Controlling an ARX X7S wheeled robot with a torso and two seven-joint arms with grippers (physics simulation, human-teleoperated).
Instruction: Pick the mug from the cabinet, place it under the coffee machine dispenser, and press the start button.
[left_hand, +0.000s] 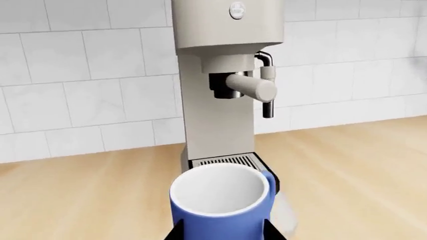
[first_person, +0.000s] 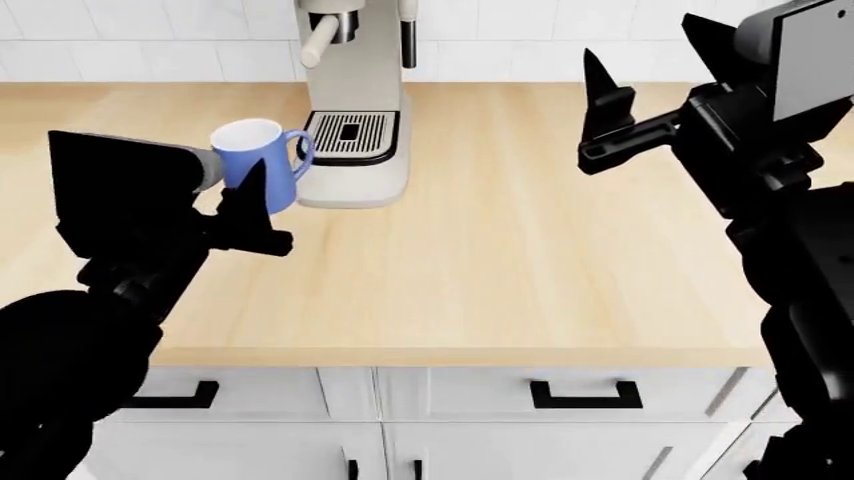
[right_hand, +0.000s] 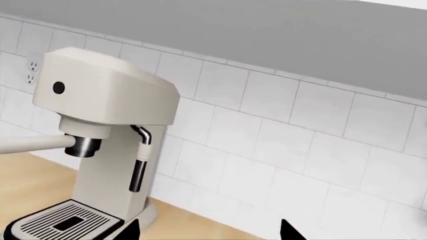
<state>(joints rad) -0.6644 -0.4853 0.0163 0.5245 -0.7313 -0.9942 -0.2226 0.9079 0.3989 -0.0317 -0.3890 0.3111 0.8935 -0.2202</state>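
While the left gripper (first_person: 254, 215) holds the blue mug (first_person: 258, 160) up, the mug sits just in front of the coffee machine (first_person: 354, 100), near its left side.

Only the tips of the left gripper's fingers (left_hand: 180, 232) show in the left wrist view, one on each side of the mug, and the mug's bottom is cut off there. Its handle (first_person: 302, 155) points toward the black drip tray (first_person: 352, 135). It looks lifted off the counter, but that is hard to tell. The dark spout (left_hand: 223, 85) with its long cream rod (left_hand: 252, 87) is above and behind the mug. The right gripper (first_person: 607, 110) is up high, well apart, with its fingers wide and nothing in them. The wooden counter (first_person: 534, 230) meets a white tile wall (right_hand: 300, 150), and white drawers (first_person: 561, 395) sit below.
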